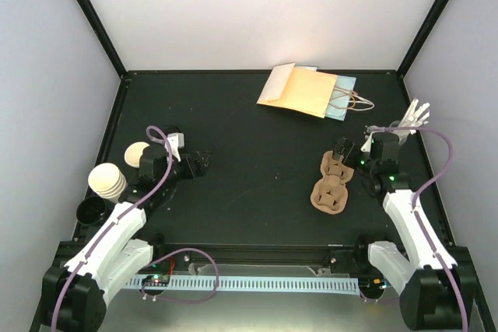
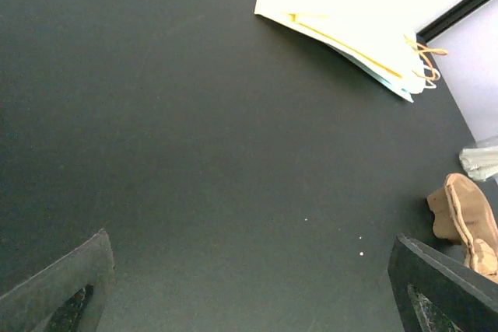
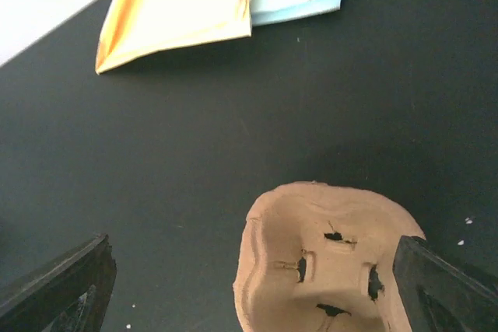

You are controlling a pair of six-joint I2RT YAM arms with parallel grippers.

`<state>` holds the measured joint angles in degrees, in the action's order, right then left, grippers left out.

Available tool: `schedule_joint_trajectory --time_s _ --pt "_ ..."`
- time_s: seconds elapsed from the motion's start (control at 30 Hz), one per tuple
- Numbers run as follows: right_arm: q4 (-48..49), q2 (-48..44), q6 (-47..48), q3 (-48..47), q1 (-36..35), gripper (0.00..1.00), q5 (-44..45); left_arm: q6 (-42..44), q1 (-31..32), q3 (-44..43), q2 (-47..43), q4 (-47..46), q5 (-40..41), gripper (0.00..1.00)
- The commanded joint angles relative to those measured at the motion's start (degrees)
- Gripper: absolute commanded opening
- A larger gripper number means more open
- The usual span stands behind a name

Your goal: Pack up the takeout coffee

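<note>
Left gripper (image 1: 201, 165) and right gripper (image 1: 344, 153) spread wide, holding nothing; pulp cup carrier (image 1: 331, 190) cells empty; tan paper bag (image 1: 299, 89) lying flat.

The left arm (image 1: 117, 231) and right arm (image 1: 412, 219), at the frame's lower corners, are wearing white shells between black joints, each trailing a looping lilac cable (image 1: 449, 152) and ending in black fingers (image 2: 62, 285).

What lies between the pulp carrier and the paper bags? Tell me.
Only bare tabletop separates the carrier and the bags, shown in the right wrist view.
</note>
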<state>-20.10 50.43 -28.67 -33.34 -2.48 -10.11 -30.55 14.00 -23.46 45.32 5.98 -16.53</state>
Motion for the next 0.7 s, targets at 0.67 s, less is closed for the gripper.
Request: schedule_joint_trajectory --time_s 0.67 --pt "6.5 38.2 -1.5 -24.1 0.3 1.00 -3.6 9.1 0.4 -2.4 13.6 -11.9 -10.0 0.99"
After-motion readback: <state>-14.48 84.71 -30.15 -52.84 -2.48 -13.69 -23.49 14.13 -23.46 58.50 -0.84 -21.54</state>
